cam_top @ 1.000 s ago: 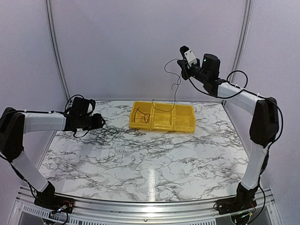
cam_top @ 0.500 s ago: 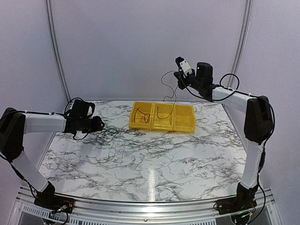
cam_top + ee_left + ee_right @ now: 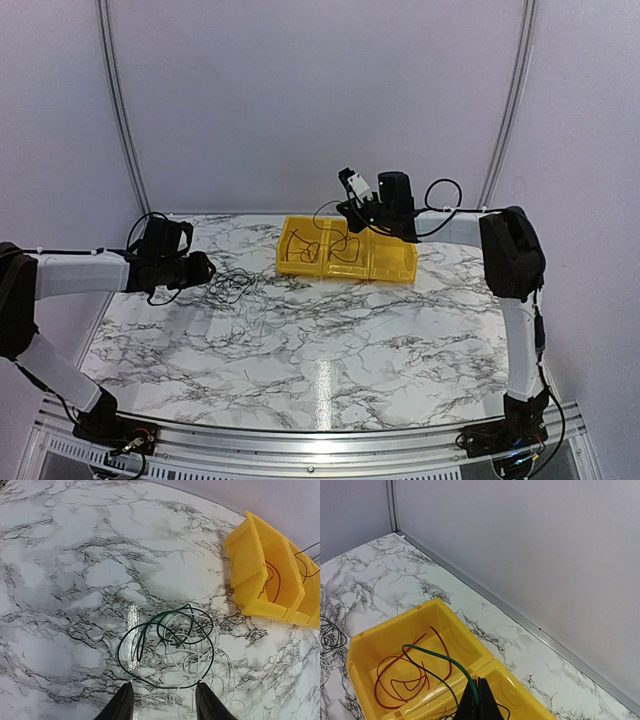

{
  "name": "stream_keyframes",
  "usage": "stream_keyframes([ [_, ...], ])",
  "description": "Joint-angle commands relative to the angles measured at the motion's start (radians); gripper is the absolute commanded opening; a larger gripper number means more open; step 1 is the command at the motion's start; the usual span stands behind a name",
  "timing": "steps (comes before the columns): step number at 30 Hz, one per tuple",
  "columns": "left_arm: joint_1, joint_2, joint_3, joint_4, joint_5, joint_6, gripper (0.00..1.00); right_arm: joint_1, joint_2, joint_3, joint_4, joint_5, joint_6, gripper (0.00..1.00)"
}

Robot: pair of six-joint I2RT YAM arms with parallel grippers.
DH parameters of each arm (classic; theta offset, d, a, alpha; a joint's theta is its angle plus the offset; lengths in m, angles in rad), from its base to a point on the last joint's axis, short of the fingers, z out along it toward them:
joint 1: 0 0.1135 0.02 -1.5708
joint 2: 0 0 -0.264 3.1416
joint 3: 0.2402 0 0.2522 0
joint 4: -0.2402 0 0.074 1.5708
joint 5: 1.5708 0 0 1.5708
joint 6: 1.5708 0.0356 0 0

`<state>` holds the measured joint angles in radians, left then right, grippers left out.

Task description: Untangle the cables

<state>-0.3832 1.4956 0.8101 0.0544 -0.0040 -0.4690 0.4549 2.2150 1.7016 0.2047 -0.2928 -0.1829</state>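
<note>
your right gripper (image 3: 479, 696) is clenched on a thin green wire (image 3: 445, 658), pinched right at the fingertips. it hangs above the yellow bins (image 3: 393, 268) at the far side of the marble table (image 3: 400, 340). from the pinch the green wire arcs up and out over the end compartment, then drops back down toward the bins. a red wire (image 3: 405, 680) lies looped on the floor of that same end compartment. a few dark strands show in the next compartment, below the fingers, too cropped to tell more.

your left gripper (image 3: 164, 700) is released, jaws apart, nothing held. it sits low over the table, well apart from the bins, pointing at the tangle (image 3: 175, 645). the tangle lies flat on the marble just ahead of the fingertips: a green loop on top, white wires (image 3: 195, 666) coiled under and beside it. some white strands run in between the two fingers (image 3: 122, 705); can't tell if they touch them. the tangle is near the bins, not touching them.
</note>
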Motion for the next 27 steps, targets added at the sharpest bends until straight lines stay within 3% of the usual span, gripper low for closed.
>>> stream_keyframes([
  [1, 0.005, -0.058, -0.032, -0.014, -0.038, -0.016, 0.45, -0.006, -0.001, -0.006, 0.002, 0.058, 0.025, 0.00],
  [14, 0.006, -0.118, -0.103, 0.008, -0.058, -0.061, 0.45, -0.006, 0.001, -0.065, -0.057, 0.145, 0.037, 0.00],
  [25, 0.006, -0.143, -0.144, 0.058, -0.062, -0.077, 0.45, -0.002, -0.093, -0.202, -0.076, 0.181, 0.066, 0.00],
  [27, 0.006, -0.141, -0.153, 0.067, -0.057, -0.078, 0.45, -0.002, -0.101, -0.196, -0.075, 0.193, 0.066, 0.15],
])
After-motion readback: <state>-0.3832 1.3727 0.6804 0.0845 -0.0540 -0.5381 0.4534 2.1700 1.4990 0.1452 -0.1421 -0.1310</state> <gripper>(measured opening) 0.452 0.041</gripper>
